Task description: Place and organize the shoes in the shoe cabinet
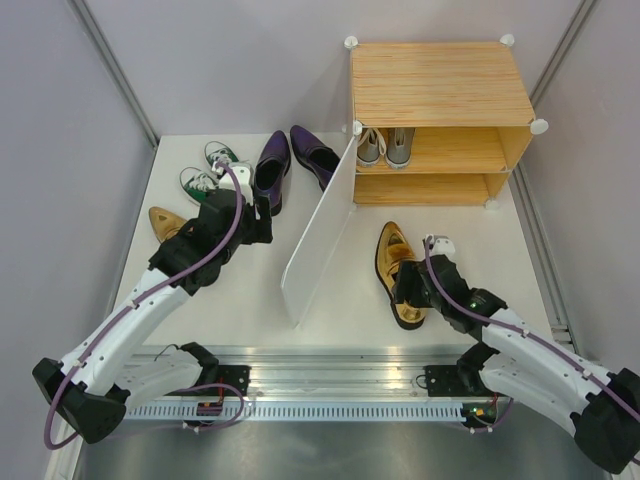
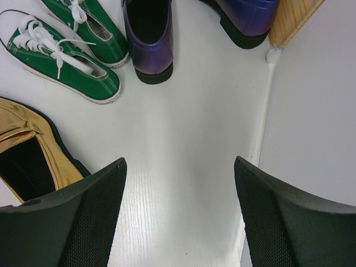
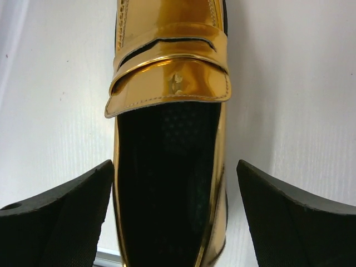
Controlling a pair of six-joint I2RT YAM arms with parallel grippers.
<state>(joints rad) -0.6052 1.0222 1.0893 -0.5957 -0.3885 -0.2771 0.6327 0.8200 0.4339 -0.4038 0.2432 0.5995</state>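
The shoe cabinet (image 1: 440,85) stands at the back right with its white door (image 1: 322,225) swung open; the grey sneakers (image 1: 385,146) sit on its upper shelf. A gold shoe (image 1: 398,270) lies on the table in front of it. My right gripper (image 3: 175,167) is open, its fingers (image 3: 67,217) on either side of that gold shoe (image 3: 167,111) at its heel end, apart from it. My left gripper (image 2: 178,164) is open and empty over bare table. Green sneakers (image 2: 61,50), a purple shoe (image 2: 149,39) and the other gold shoe (image 2: 28,161) lie ahead and left of it.
The second purple shoe (image 1: 312,152) lies by the door's hinge side, its heel visible in the left wrist view (image 2: 245,19). The white door panel (image 2: 317,111) stands close on the right of my left gripper. Grey walls enclose the table; a metal rail (image 1: 330,385) runs along the near edge.
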